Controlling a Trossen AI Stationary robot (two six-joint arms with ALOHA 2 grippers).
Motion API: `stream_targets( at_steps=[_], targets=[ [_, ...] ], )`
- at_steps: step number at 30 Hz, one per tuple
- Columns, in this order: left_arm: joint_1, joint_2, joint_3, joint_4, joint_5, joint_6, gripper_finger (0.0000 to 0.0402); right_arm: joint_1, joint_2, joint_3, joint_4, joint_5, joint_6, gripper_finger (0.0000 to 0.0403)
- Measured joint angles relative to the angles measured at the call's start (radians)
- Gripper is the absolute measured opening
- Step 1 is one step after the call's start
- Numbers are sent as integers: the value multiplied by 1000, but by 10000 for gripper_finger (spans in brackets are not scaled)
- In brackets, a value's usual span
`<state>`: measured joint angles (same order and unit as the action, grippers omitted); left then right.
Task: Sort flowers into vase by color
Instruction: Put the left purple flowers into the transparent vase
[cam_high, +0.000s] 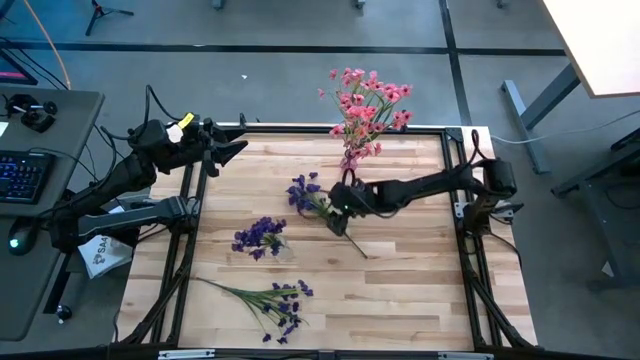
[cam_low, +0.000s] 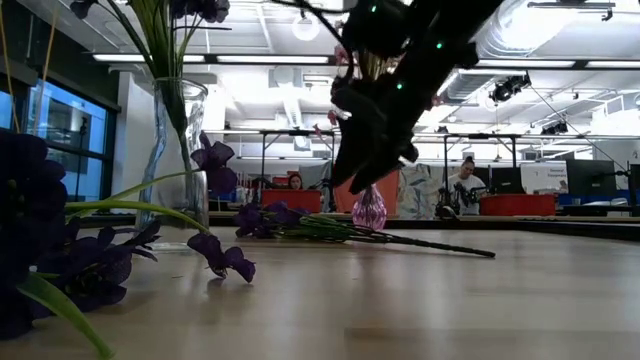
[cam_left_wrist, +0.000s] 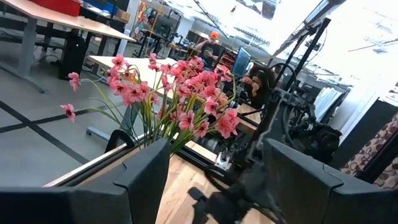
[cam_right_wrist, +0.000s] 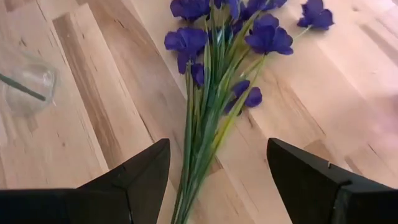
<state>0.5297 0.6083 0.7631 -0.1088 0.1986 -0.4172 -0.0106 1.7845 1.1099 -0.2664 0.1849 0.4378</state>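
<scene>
One purple sprig (cam_high: 318, 203) lies flat on the table's middle; its blossoms (cam_right_wrist: 249, 31) point toward the left edge and its stem (cam_low: 440, 244) trails toward the near right. My right gripper (cam_right_wrist: 217, 149) hovers open above its stems, one finger on each side, clear of them in the low view (cam_low: 355, 170). A clear glass vase (cam_low: 180, 150) holds purple flowers (cam_high: 260, 237). Another purple sprig (cam_high: 268, 298) lies near the table's near edge. Pink flowers (cam_high: 365, 105) stand in a pink vase (cam_low: 370, 210) at the far edge. My left gripper (cam_high: 235, 150) waits open at the far left corner, raised.
The clear vase (cam_right_wrist: 25, 81) stands just left of the lying sprig, and the pink vase is right behind my right gripper (cam_high: 343, 200). Dark frame rails (cam_high: 185, 230) run along the table's left and right sides. Bare wood (cam_high: 420, 280) lies toward the near right.
</scene>
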Motion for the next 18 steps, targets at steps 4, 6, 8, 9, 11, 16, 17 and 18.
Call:
stream_targets(
  at_steps=[4, 6, 8, 9, 11, 16, 17, 18],
  targets=[
    [0, 0, 0, 0, 1, -10, 246, -25, 15, 0, 47, -55, -17, 261],
    [0, 0, 0, 0, 1, -16, 246, -22, 30, 1, 74, -57, -14, 261],
    [0, 0, 0, -1, 1, -17, 246, -15, 55, 1, 94, -58, 9, 261],
    [0, 0, 0, -2, 1, -17, 246, -12, 70, 2, 97, -57, 12, 261],
    [0, 0, 0, -3, 1, -18, 246, -5, 95, 0, 89, -40, 15, 261],
    [0, 0, 0, -3, 1, -17, 246, -2, 144, 0, 105, 5, 50, 261],
    [0, 0, 0, -3, 1, -17, 246, -2, 153, 0, 108, 7, 55, 261],
    [0, 0, 0, -3, 1, -17, 246, -2, 161, 0, 113, 6, 60, 261]
  ],
)
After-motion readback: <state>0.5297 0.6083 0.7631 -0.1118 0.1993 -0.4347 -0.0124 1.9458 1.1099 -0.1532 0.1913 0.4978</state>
